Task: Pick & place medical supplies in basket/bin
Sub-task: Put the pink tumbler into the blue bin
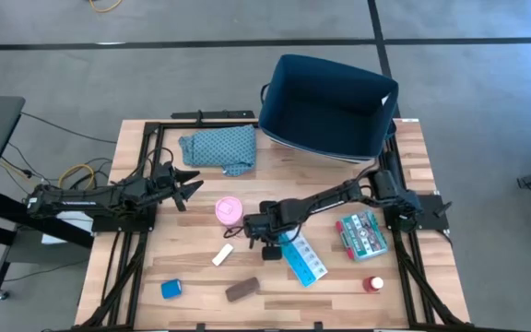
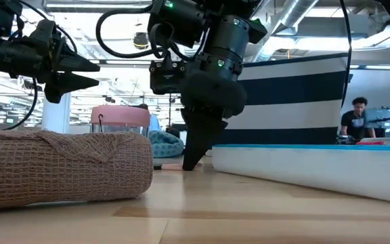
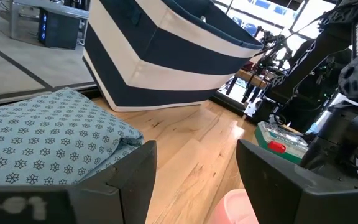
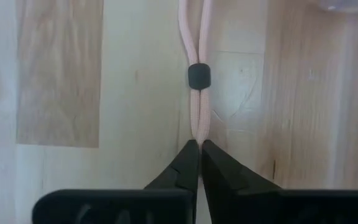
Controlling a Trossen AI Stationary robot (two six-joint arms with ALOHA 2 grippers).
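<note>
My right gripper (image 1: 268, 245) points down at the table's middle, between the pink roll (image 1: 228, 210) and the light-blue pill organiser (image 1: 303, 261). It is shut on a thin pink cord (image 4: 198, 37) that carries a black bead (image 4: 199, 76). My left gripper (image 1: 188, 190) hovers open at the left, above the table (image 2: 80, 73). Its wrist view shows the pink roll (image 3: 238, 208) just ahead. The white piece (image 1: 222, 255), blue cube (image 1: 171, 289), brown block (image 1: 241, 290), green-red packet (image 1: 359, 234) and red-white bottle (image 1: 373, 284) lie flat on the table. The navy bin (image 1: 328, 106) stands at the far edge. My right gripper pinches the doubled pink cord (image 4: 198, 132) between its two fingertips (image 4: 182, 165), a short way from the black bead. The fingers come from above, pointing down, with their tips at the table (image 2: 192, 163). Both strands run straight out from the tips and lie on the wood.
A teal patterned cloth (image 1: 219, 148) lies at the far left, beside the bin. The brown block (image 2: 59, 166) fills the low view's near left and the pill organiser (image 2: 317, 166) its right. A person (image 2: 357, 116) sits in the room behind. Bare wood lies along the near edge.
</note>
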